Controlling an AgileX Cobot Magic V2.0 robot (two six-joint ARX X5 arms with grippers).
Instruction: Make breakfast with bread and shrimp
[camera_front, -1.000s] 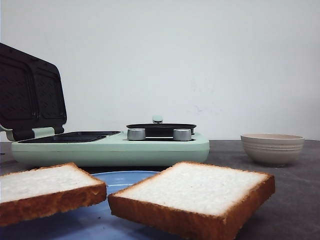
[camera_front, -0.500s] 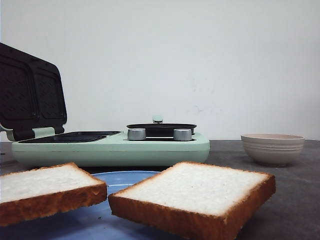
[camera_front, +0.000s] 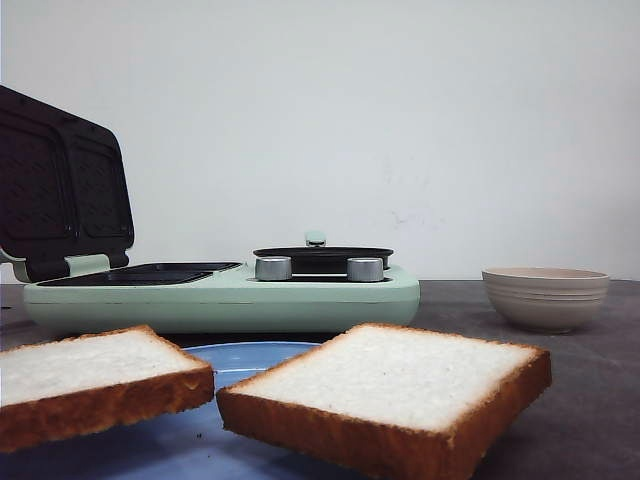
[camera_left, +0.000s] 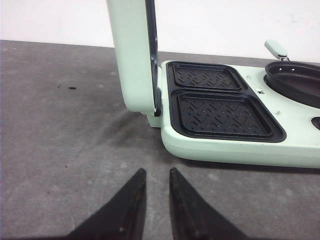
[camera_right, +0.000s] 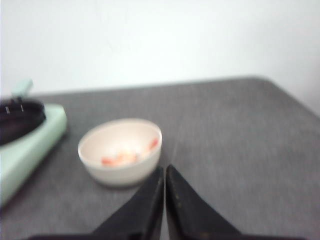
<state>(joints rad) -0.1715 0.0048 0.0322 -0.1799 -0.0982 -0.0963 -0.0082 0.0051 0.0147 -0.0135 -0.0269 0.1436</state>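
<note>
Two thick slices of white bread lie on a blue plate (camera_front: 240, 358) at the front of the front view, one on the left (camera_front: 95, 385) and one on the right (camera_front: 390, 385). The orange-pink shrimp (camera_right: 125, 157) lie in a beige bowl (camera_right: 120, 176), which also shows in the front view (camera_front: 545, 297). My left gripper (camera_left: 157, 172) is slightly open and empty above the bare table, just short of the sandwich maker. My right gripper (camera_right: 164, 169) is shut and empty, close beside the bowl. Neither gripper shows in the front view.
A mint-green breakfast maker (camera_front: 230, 297) stands behind the plate with its lid (camera_front: 60, 190) raised. Its two dark grill plates (camera_left: 220, 112) are bare. A small black pan (camera_front: 322, 256) sits on its right half. The table (camera_right: 240, 135) is dark grey.
</note>
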